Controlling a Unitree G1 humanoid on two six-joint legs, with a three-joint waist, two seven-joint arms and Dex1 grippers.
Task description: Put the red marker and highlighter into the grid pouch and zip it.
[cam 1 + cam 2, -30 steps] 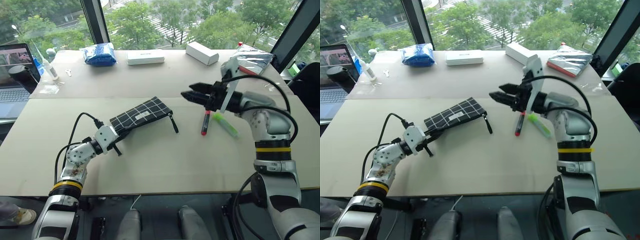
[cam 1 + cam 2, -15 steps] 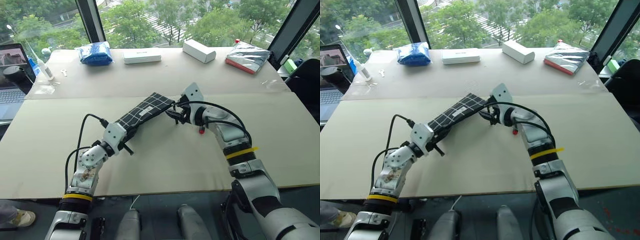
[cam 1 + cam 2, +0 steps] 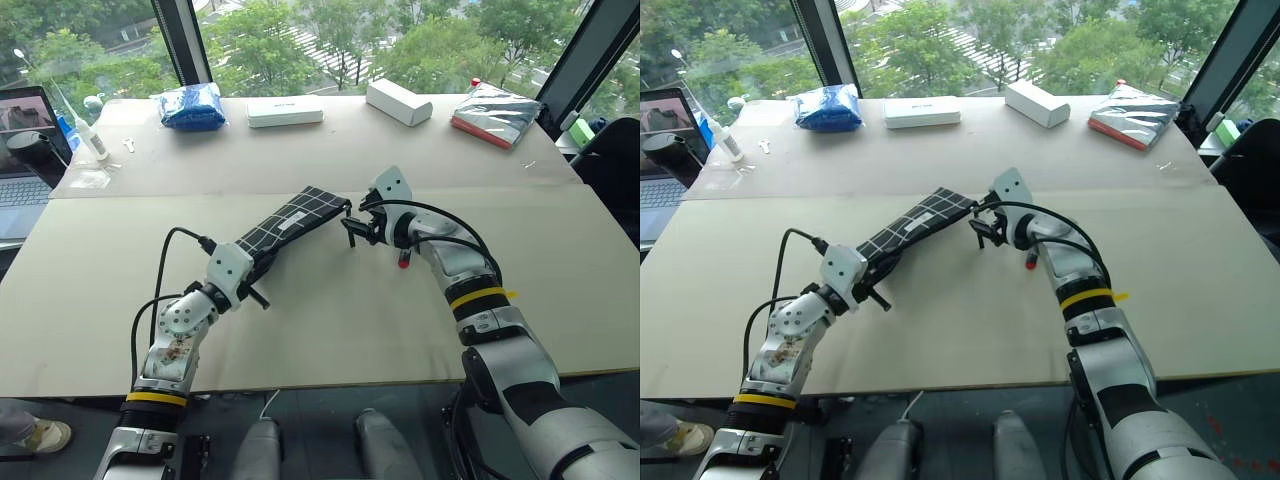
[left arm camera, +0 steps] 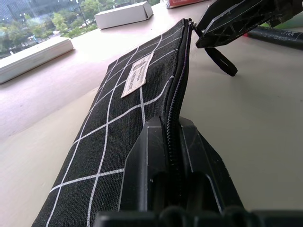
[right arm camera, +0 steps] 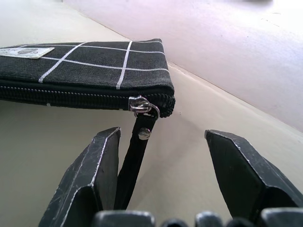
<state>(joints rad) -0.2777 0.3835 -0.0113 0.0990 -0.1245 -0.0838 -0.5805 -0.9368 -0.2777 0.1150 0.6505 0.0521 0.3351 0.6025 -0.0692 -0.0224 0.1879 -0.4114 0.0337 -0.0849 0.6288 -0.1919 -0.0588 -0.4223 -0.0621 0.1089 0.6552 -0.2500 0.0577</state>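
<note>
- The grid pouch (image 3: 290, 222) is held up above the middle of the beige table (image 3: 330, 320), its long axis slanting from the near left end up to the far right end, where the zipper pull (image 5: 140, 105) and black strap (image 5: 132, 161) sit.
- The left gripper (image 4: 173, 142) is clamped on the pouch's near end.
- The right gripper (image 5: 161, 175), jaws spread, has the strap between its fingers.
- The red marker (image 3: 403, 262) lies just behind the right wrist.
- Windows with trees outside stand beyond the table.
</note>
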